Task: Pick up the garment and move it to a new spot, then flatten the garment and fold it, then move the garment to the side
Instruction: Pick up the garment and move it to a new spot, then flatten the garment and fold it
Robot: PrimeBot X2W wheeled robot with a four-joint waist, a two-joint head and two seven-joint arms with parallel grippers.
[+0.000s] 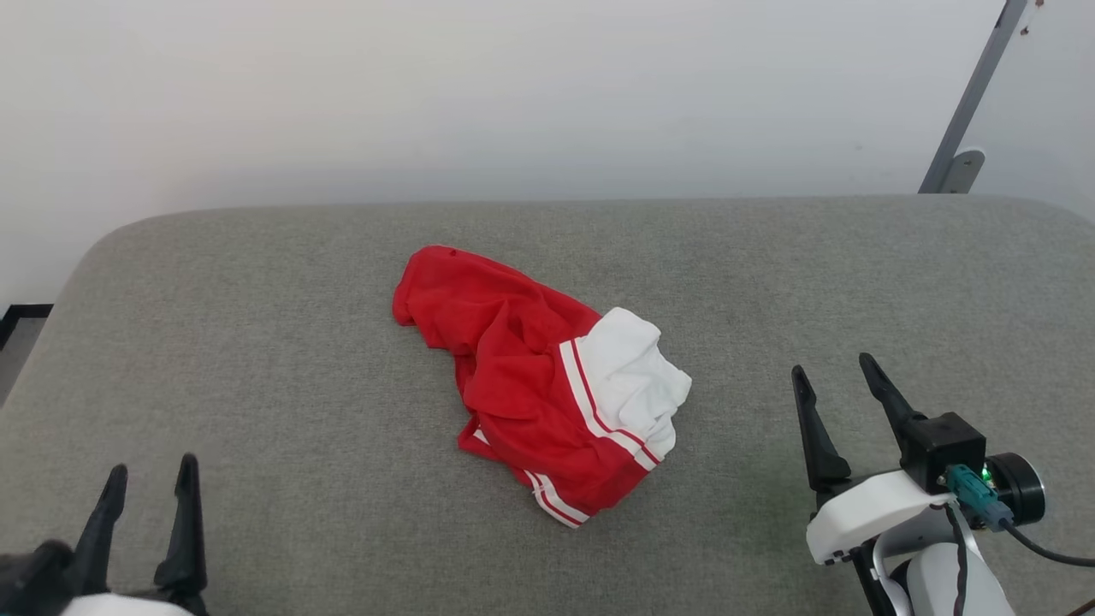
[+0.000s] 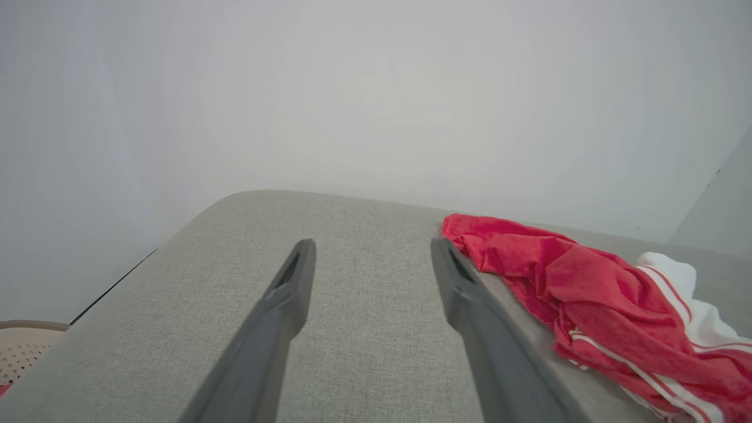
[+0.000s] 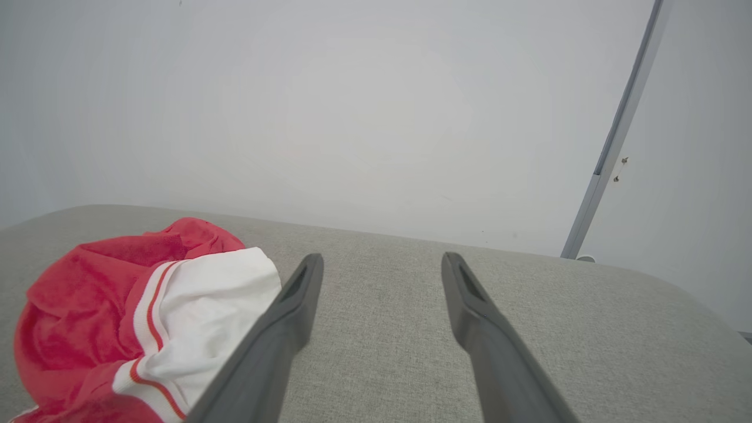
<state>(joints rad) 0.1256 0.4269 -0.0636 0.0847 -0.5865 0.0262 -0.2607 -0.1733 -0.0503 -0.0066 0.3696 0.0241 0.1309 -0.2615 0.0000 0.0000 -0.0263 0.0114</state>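
A crumpled red garment (image 1: 530, 385) lies near the middle of a grey fabric-covered surface (image 1: 257, 342), well apart from both tools. In the head view its long axis runs on a diagonal, from a bunched red end at the far left down to a striped hem at the near right. Its white sleeve end, edged with red-and-white trim, faces the robot's right.

The left tool (image 1: 153, 464) hangs at the lower left, its two dark fingers spread apart and holding nothing. The right tool (image 1: 831, 364), a little farther forward at the lower right, also stands spread and bare.

The left wrist view looks between the left tool's (image 2: 371, 243) fingers at bare cloth, with the garment's (image 2: 558, 282) red end off to the right, and it catches a pale perforated basket (image 2: 23, 346) at its lower left corner. The right wrist view puts the white sleeve end just left of the right tool's (image 3: 382, 257) fingers and shows a slanted grey post (image 3: 617, 135) against the white wall (image 3: 352, 88) behind.
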